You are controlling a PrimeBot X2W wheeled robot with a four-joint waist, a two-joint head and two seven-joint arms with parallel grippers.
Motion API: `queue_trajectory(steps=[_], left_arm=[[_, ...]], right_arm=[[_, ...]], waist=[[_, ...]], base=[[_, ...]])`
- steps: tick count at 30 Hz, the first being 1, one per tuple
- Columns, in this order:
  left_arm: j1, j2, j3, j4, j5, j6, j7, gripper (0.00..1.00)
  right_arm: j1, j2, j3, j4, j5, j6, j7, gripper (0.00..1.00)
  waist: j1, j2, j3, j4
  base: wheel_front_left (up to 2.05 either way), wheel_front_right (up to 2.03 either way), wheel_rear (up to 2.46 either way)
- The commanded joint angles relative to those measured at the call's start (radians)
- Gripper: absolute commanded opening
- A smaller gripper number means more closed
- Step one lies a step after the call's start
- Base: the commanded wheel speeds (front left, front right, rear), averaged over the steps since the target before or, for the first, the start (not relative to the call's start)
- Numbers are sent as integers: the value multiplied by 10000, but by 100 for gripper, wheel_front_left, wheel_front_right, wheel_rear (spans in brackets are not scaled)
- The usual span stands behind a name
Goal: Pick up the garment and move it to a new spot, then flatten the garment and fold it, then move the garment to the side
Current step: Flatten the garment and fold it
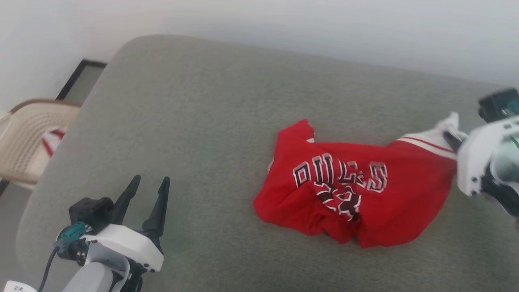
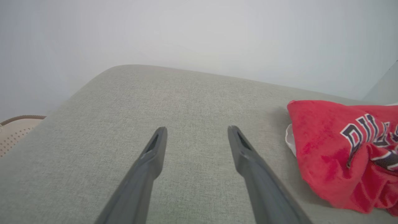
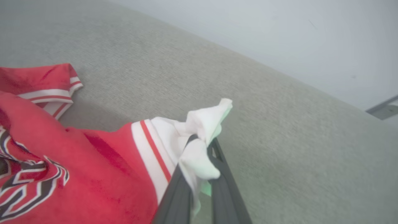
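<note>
Grips the garment (image 1: 348, 190) by the bunched end of one white sleeve with the right hand (image 1: 449, 138), fingers (image 3: 225, 189) pressed nearly together on the cloth. Leaves the rest of the red T-shirt crumpled on the grey upholstered surface (image 1: 202, 101), stretching away from the fingertips toward the left hand (image 1: 151, 178), lettering up and creased. Holds that left hand wide open and empty over the bare upholstery, with the garment off to its right and well apart from its fingers. Appears to be in the opening step: sleeve seized, body of the shirt not visibly lifted, new spot not reached. Leaves flattening, folding and the move to the side all to do, judging by the heap.
</note>
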Motion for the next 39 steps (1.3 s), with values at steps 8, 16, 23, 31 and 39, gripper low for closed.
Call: queue_trajectory(steps=[8,16,23,31,39], left_arm=[[315,178,28,-253,-65,154,162,100],[272,207,-56,-321,-113,183,275,100],[187,284,-120,-308,-117,160,381,100],[5,609,-247,-593,-282,-50,1074,100],[-520,1140,-394,-1088,-636,-383,2485,100]], right_arm=[[2365,227,-2218,-926,-379,-13,462,0],[3671,1264,-3686,-811,-861,-12,727,0],[3418,1688,-3815,-55,-1077,-12,760,22],[2910,1510,-3440,-66,-1023,-12,505,100],[3109,1598,-3389,-1141,-1182,-12,-907,100]], waist=[[0,0,-434,-711],[0,0,-443,-822],[0,0,-489,-930],[0,0,-773,-1382],[0,0,-1043,-2146]], base=[[0,0,0],[0,0,0],[0,0,0],[0,0,0],[0,0,0]])
